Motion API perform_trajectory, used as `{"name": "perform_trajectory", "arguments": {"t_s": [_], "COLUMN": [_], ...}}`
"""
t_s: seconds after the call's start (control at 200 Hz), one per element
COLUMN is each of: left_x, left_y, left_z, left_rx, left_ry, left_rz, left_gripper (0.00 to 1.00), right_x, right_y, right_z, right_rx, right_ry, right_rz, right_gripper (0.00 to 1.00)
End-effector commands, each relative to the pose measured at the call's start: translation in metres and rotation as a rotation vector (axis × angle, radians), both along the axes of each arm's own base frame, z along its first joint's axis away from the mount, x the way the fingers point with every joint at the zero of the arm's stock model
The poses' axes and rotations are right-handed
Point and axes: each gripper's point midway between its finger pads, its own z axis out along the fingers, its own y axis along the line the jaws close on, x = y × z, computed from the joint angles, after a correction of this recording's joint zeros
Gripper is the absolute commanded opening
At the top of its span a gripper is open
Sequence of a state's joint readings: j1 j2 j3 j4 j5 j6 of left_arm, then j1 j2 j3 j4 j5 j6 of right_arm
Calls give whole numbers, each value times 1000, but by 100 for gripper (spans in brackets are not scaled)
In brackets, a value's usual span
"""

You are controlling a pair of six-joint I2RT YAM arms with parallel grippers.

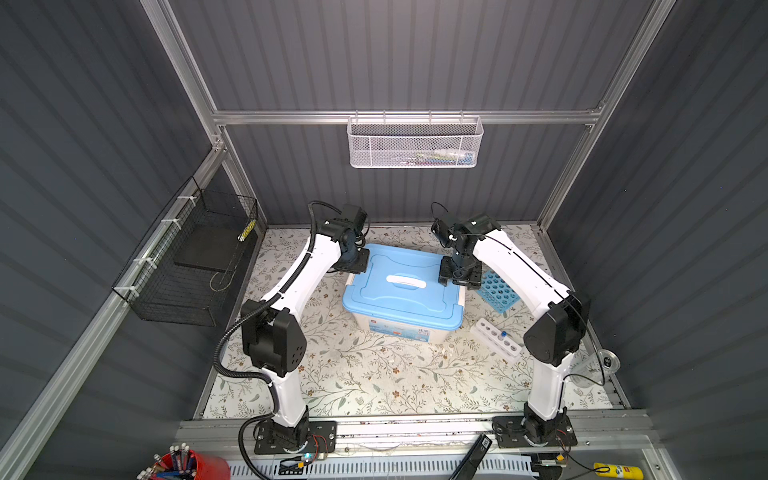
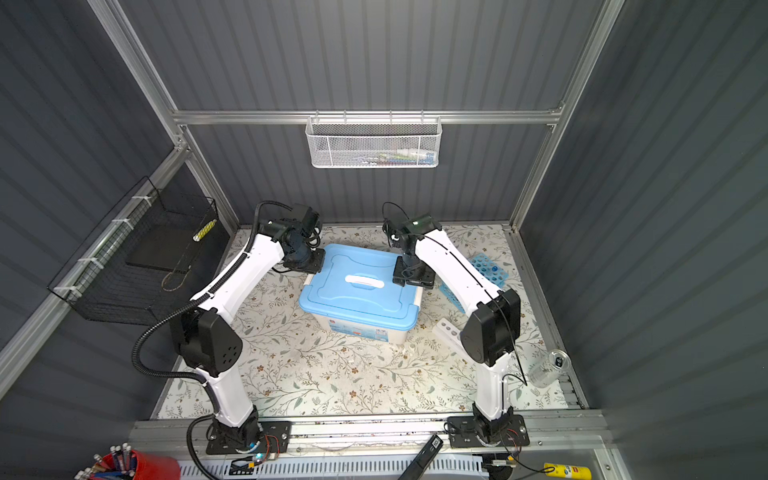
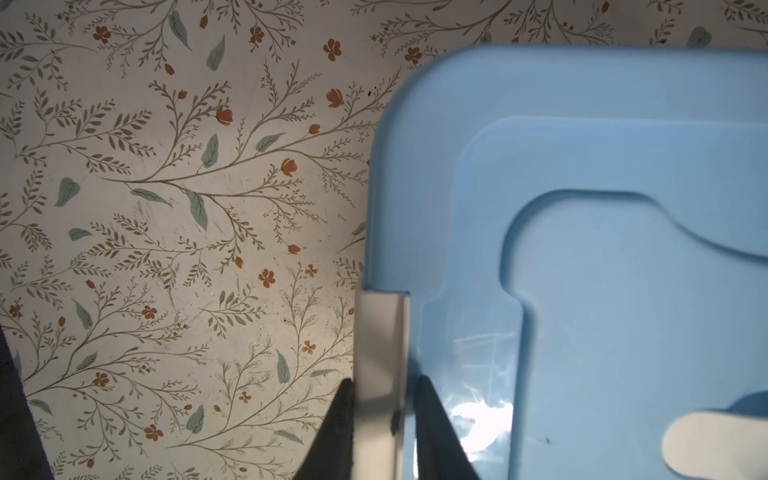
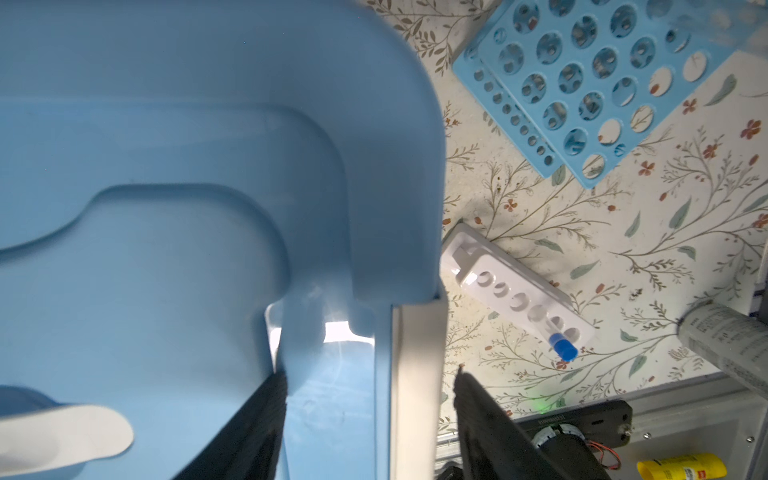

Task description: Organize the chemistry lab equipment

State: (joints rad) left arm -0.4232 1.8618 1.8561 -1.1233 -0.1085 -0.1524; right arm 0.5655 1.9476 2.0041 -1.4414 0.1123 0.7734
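1 blue rack (image 1: 496, 293) lies at 3 o'clock of the bin (image 1: 399, 329). 1 white rack (image 1: 492, 336) at 4 o'clock holds 1 blue-capped tube (image 4: 563, 348). Only the wrist views show jaws clearly. Those of the left gripper (image 3: 384, 380) closely flank a white latch (image 3: 380, 332); whether they pinch it I cannot tell. Those of the right gripper (image 4: 370, 376) stand spread astride the opposite latch (image 4: 419, 353).

Both top views are looking steeply down from high in front over the whole desk (image 1: 374, 374) (nearly identical coverage). Wrist cameras are peering closely past the left hand (image 3: 383, 379) and right hand (image 4: 370, 374), sharing the lid (image 3: 602, 249).
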Motion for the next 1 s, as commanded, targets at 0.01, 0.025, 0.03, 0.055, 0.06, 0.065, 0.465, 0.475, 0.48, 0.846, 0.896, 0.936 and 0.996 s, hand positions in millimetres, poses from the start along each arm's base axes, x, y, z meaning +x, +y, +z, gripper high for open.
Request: {"name": "perform_trajectory", "arguments": {"t_s": [0.01,0.025,0.03,0.055,0.06,0.065,0.465,0.475,0.48,0.846,0.896,0.936,0.996], "left_x": [-33,-32,-32,-30,-30,-30,-10,-10,-9,11,11,9,15], "left_y": [-38,-38,-39,-39,-39,-39,-23,-22,-22,1,2,4,8], "left_z": [-41,-39,-38,-35,-35,-34,-6,-5,-5,35,42,47,62], "left_rx": [-73,-83,-87,-102,-104,-108,-225,-228,-231,-308,-311,-306,-303], "left_ry": [197,191,188,180,180,178,93,91,89,-34,-57,-72,-148], "left_rz": [-112,-112,-112,-107,-107,-106,-32,-29,-28,32,29,30,35], "left_gripper": [31,33,34,39,40,41,100,100,100,100,100,100,100], "right_x": [20,20,20,20,20,20,25,25,25,23,23,25,28], "right_y": [78,78,78,77,77,76,71,71,71,54,52,51,49], "right_z": [7,7,8,10,9,9,32,33,33,73,79,83,91], "right_rx": [267,268,268,270,270,269,317,320,320,313,309,305,303], "right_ry": [-90,-93,-93,-98,-97,-97,-164,-166,-167,-256,-276,-301,-350], "right_rz": [91,89,89,87,87,86,85,86,86,83,93,103,125], "right_gripper": [69,69,69,69,70,70,73,73,73,76,77,78,79]}}
